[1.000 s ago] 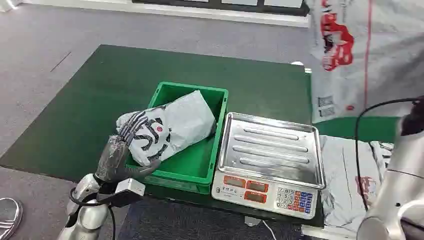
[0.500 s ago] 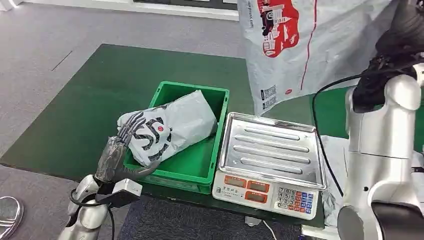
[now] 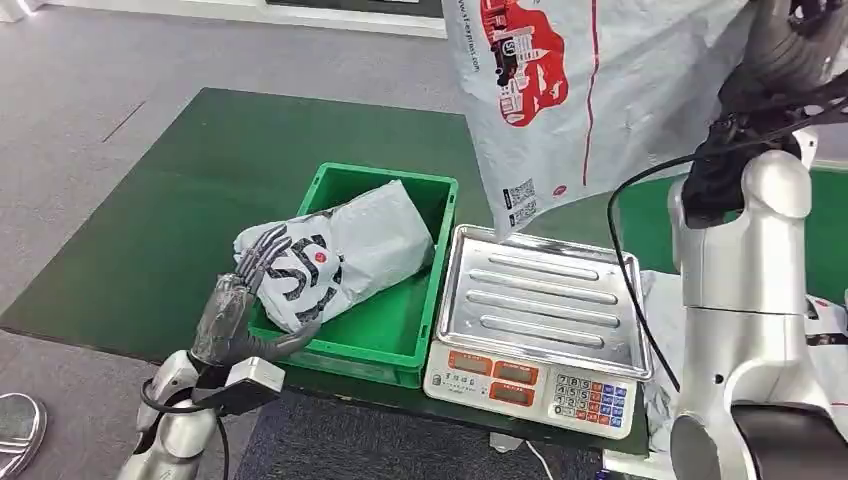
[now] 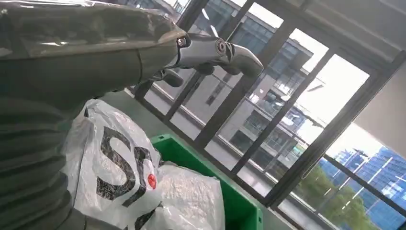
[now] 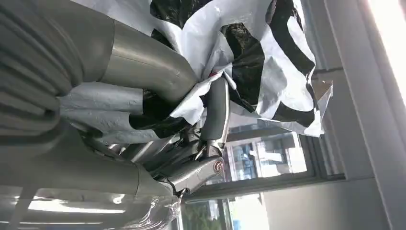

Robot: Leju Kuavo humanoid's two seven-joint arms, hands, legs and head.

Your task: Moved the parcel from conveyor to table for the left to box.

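Note:
My right hand [image 3: 790, 45] is raised at the upper right and grips a large white parcel with red print [image 3: 600, 90]. The parcel hangs down with its lower edge just above the far side of the steel scale pan [image 3: 540, 300]. In the right wrist view the right hand [image 5: 143, 96] clutches crumpled white and black plastic [image 5: 268, 57]. A second white parcel with black lettering [image 3: 340, 255] lies in the green bin [image 3: 400, 340]. My left hand [image 3: 235, 305] rests at that parcel's near end with its fingers spread. In the left wrist view its fingers [image 4: 210, 48] stretch above the parcel [image 4: 119, 172].
The bin and the electronic scale stand side by side on a dark green table [image 3: 200, 180]. More grey parcels [image 3: 662, 330] lie low on the right, behind my right arm. A shoe [image 3: 15, 430] shows on the grey floor at the lower left.
My right arm has swung left with the hanging red-print parcel, from the far right to above the scale. The left hand and the parcel in the bin have stayed put.

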